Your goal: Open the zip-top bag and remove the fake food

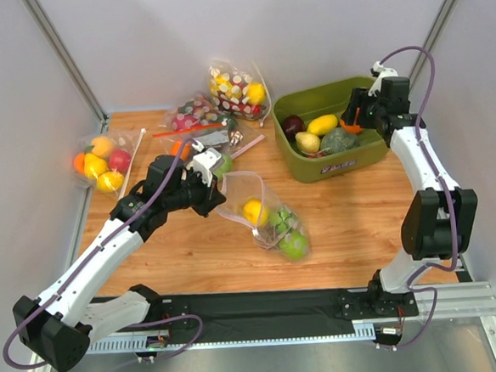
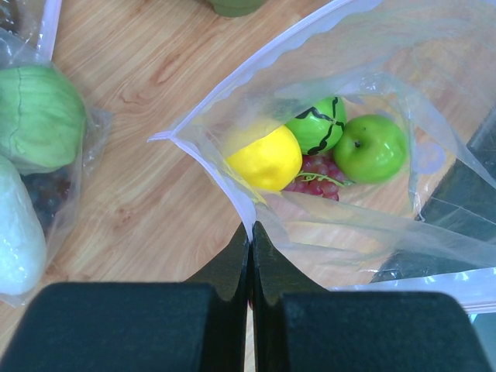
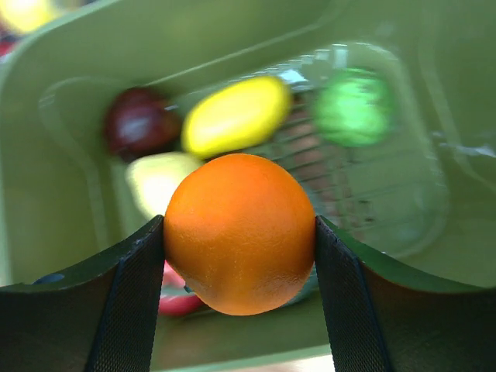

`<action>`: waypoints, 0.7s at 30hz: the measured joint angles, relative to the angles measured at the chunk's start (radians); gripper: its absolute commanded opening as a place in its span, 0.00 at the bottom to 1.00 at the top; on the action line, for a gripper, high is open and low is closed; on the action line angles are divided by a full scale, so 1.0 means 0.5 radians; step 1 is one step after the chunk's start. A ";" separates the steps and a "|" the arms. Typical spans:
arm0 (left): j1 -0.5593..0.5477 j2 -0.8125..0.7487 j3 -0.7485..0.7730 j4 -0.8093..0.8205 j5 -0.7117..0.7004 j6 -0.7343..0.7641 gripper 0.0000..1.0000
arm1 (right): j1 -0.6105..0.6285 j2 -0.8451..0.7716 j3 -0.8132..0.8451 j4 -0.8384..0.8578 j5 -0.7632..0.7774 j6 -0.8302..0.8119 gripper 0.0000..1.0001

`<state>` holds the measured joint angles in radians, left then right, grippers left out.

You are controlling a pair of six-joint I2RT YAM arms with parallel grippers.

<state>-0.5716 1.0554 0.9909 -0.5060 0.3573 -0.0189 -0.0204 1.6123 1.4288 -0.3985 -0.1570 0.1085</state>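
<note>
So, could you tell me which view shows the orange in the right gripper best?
The right wrist view: the orange sits large at the centre of the frame, pinched in the right gripper above the green bin. The top external view shows only an orange sliver at that gripper; the left wrist view misses it.

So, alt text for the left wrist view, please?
The black left gripper, closed, pinches the rim of an open clear plastic zip-top bag holding a yellow fruit, a green apple, a striped green ball and red grapes, on a wooden table.
</note>
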 measured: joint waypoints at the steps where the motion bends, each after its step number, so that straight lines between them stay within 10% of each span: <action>1: 0.000 0.000 0.000 0.000 -0.002 0.000 0.00 | -0.046 0.037 0.017 0.002 0.023 0.008 0.31; 6: 0.000 0.000 0.000 -0.001 -0.002 0.000 0.00 | -0.204 0.169 0.134 -0.003 0.153 0.030 0.41; 12: 0.000 0.000 0.000 -0.002 -0.002 0.000 0.00 | -0.217 0.253 0.198 -0.031 0.259 0.001 0.81; 21: 0.000 -0.001 0.000 -0.002 0.002 0.000 0.00 | -0.213 0.266 0.199 -0.051 0.380 -0.070 0.91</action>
<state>-0.5716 1.0550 0.9909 -0.5068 0.3584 -0.0189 -0.1268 1.7451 1.5284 -0.4240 0.0330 0.0734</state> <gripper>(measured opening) 0.006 0.911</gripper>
